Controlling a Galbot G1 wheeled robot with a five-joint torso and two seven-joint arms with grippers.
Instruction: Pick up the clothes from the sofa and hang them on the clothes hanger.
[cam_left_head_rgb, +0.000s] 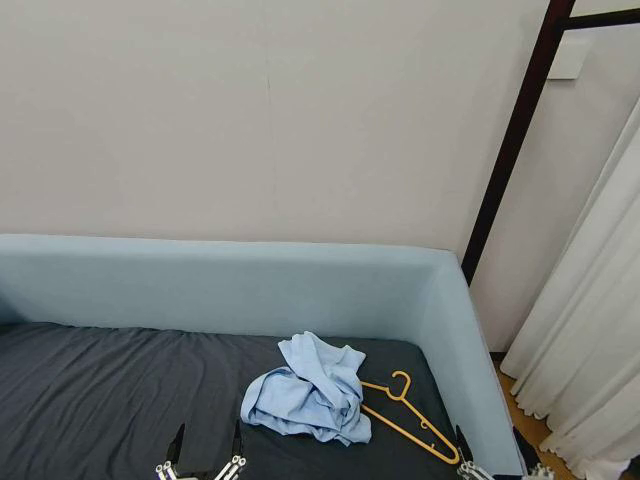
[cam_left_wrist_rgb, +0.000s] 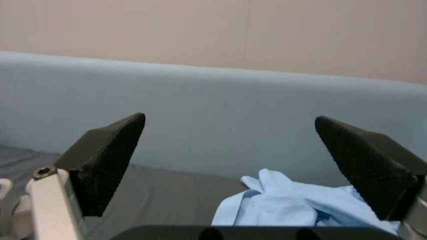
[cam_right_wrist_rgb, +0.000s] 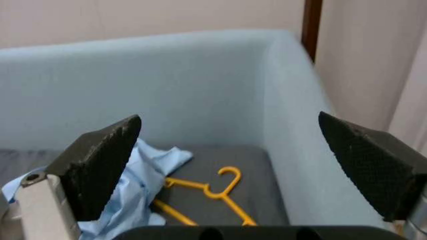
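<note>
A crumpled light blue garment (cam_left_head_rgb: 308, 391) lies on the dark seat of the sofa, toward its right end. A yellow plastic hanger (cam_left_head_rgb: 408, 412) rests flat just to the right of it, partly tucked under the cloth. My left gripper (cam_left_head_rgb: 205, 450) is open at the bottom edge of the head view, left of the garment and short of it. My right gripper (cam_left_head_rgb: 492, 452) is open at the bottom right, over the sofa's right arm. The left wrist view has the garment (cam_left_wrist_rgb: 293, 207) ahead between the spread fingers. Garment (cam_right_wrist_rgb: 133, 195) and hanger (cam_right_wrist_rgb: 207, 192) both appear in the right wrist view.
The light blue sofa backrest (cam_left_head_rgb: 220, 285) runs across the head view, and its right armrest (cam_left_head_rgb: 465, 350) borders the hanger. A dark upright post of a clothes rack (cam_left_head_rgb: 510, 140) stands behind the sofa's right corner. White curtains (cam_left_head_rgb: 590, 340) hang at the right.
</note>
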